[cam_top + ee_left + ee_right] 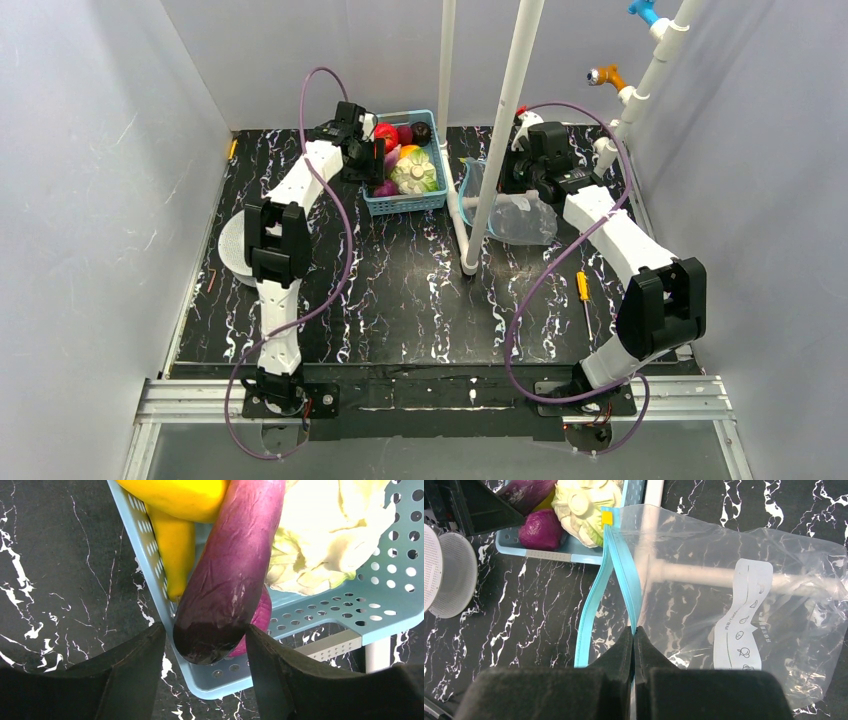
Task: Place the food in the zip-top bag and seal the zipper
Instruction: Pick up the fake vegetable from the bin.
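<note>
The purple eggplant lies in the light-blue basket beside the yellow banana. My left gripper is open, its fingers either side of the eggplant's dark end, with a thin gap showing on the left side. In the top view it sits at the basket's left edge, near the red apple. The clear zip-top bag is held up to the right with its mouth open. My right gripper is shut on the teal zipper strip. The bag looks empty.
A white-green cabbage and a round purple piece are in the basket. White pipes stand between basket and bag. White discs lie left; a yellow screwdriver lies right of centre.
</note>
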{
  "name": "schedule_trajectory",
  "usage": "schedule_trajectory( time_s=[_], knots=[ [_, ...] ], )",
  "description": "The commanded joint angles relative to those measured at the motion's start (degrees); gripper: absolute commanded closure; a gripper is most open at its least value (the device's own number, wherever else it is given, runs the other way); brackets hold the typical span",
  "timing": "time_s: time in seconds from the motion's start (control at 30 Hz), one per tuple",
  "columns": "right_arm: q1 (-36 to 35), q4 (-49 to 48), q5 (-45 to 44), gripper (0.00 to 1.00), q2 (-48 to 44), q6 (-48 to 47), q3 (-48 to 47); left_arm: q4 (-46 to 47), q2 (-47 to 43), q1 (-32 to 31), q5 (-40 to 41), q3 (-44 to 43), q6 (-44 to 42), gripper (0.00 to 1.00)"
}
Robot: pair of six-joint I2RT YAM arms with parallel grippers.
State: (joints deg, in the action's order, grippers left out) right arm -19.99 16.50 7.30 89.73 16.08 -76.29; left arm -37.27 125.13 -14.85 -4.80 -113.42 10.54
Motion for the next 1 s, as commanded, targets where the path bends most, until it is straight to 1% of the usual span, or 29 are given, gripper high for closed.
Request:
schedule_trajectory(
  time_s=[0.0,0.1,0.27,0.37,0.57,0.63,0.73,0.8,0.83,0.87,0.97],
  knots=[
    [-0.01,-1.58,1.1,0.99,0.11,-0.43,-2.71,1.24,-6.17,-1.84,2.87,0.69,-1.6,0.38],
    [0.04,-1.64,1.25,0.99,0.05,-0.39,-2.67,1.09,-7.1,-2.7,3.94,0.55,-2.56,0.23],
    [-0.02,-1.72,1.87,0.99,0.14,-0.34,-2.7,0.7,-7.76,-2.87,6.18,-0.87,-3.61,0.17],
    [0.0,-1.72,2.01,0.99,0.14,-0.35,-2.68,-0.14,-6.53,-2.88,6.06,-2.82,-4.31,0.16],
    [0.01,-1.66,1.82,0.99,0.34,-0.35,-2.73,-3.18,-2.28,-2.89,4.93,-8.97,-4.45,0.19],
    [0.05,-1.63,1.82,0.99,0.46,-0.43,-2.79,-2.98,-1.64,-2.9,3.11,-10.15,-3.59,0.19],
    [0.12,-1.51,2.12,0.99,0.86,-0.4,-3.09,-1.32,-0.91,-3.69,-2.5,-11.8,-3.93,0.19],
    [0.12,-1.48,2.28,0.99,1.13,-0.4,-3.2,-0.08,-0.5,-5.17,-2.99,-12.4,-5.86,0.2],
    [0.12,-1.47,2.35,0.99,1.23,-0.41,-3.23,0.46,-0.24,-6.41,-1.26,-12.53,-7.65,0.2],
    [0.11,-1.47,2.43,0.99,1.3,-0.42,-3.23,0.95,0.12,-8.16,2.27,-12.58,-10.27,0.2],
    [0.13,-1.41,2.37,0.99,1.27,-0.43,-3.25,1.6,1.4,-11.12,13.07,-12.46,-15.63,0.15]
  ],
)
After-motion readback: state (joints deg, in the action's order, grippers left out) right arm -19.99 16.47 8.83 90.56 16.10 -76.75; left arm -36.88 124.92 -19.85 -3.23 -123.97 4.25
